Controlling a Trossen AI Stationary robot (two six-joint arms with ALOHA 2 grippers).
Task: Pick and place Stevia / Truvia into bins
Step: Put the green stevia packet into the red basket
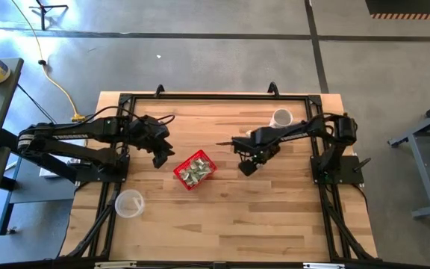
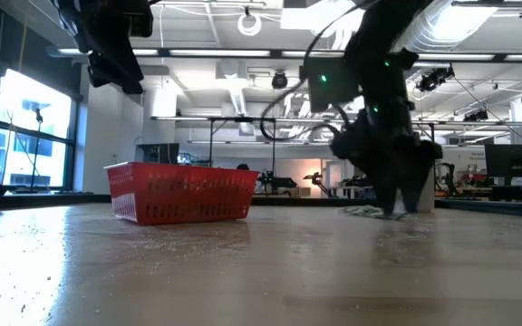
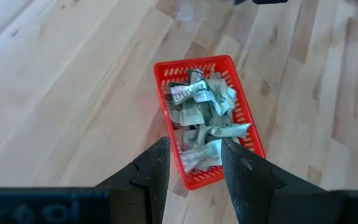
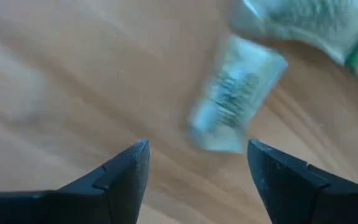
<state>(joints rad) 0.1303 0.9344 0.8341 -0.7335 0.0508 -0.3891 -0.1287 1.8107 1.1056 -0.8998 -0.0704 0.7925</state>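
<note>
The red mesh basket (image 1: 194, 169) stands on the table's middle and holds several pale green and white sachets (image 3: 201, 115); it also shows in the low view (image 2: 181, 192). My left gripper (image 1: 160, 157) is open and empty, raised above the table just left of the basket, its fingers (image 3: 154, 171) framing the basket's near end from above. My right gripper (image 1: 246, 167) is open and low over the table (image 2: 397, 206), right of the basket. Two loose sachets lie flat on the wood just ahead of its fingertips, one near (image 4: 235, 102) and one farther off (image 4: 316, 25).
A white mug (image 1: 281, 118) stands at the far right of the table, near the right arm. A clear plastic cup (image 1: 129, 203) stands near the left front. Bare wood lies between the basket and the table's near edge.
</note>
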